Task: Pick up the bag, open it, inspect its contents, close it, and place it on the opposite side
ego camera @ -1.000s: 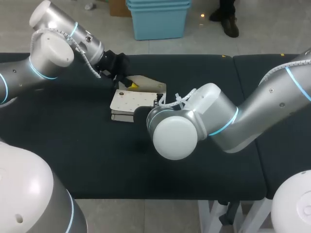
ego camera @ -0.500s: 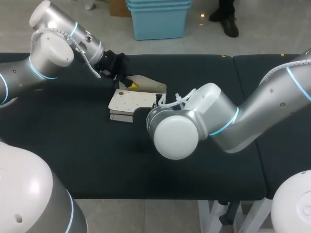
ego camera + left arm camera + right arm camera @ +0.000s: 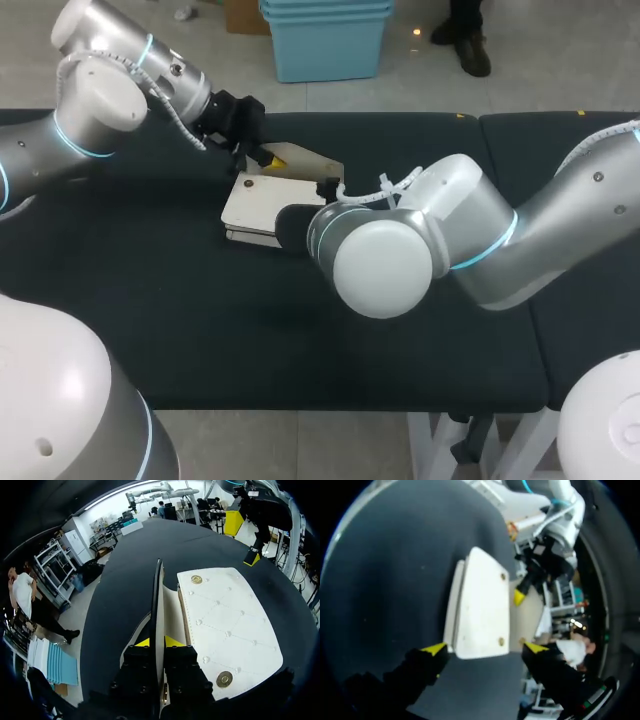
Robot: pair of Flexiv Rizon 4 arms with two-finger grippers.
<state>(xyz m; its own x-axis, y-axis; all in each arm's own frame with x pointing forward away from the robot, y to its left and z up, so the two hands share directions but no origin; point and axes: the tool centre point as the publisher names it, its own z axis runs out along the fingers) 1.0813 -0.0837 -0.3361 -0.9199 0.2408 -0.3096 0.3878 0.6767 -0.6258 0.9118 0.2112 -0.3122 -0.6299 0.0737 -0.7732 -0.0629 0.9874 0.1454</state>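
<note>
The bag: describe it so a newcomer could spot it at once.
On the dark table, look toward its far edge. The bag lies there, the left gripper pinching its raised flap, the right gripper open, facing its other end. It alone is cream, quilted, with brass snaps.

A dark, matte counter spans the scene in two padded sections (a seam divides them at the right), on white legs.

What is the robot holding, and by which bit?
The left claw pinches the raised flap of the white bag by its edge; the right claw is open, holding nothing.
</note>
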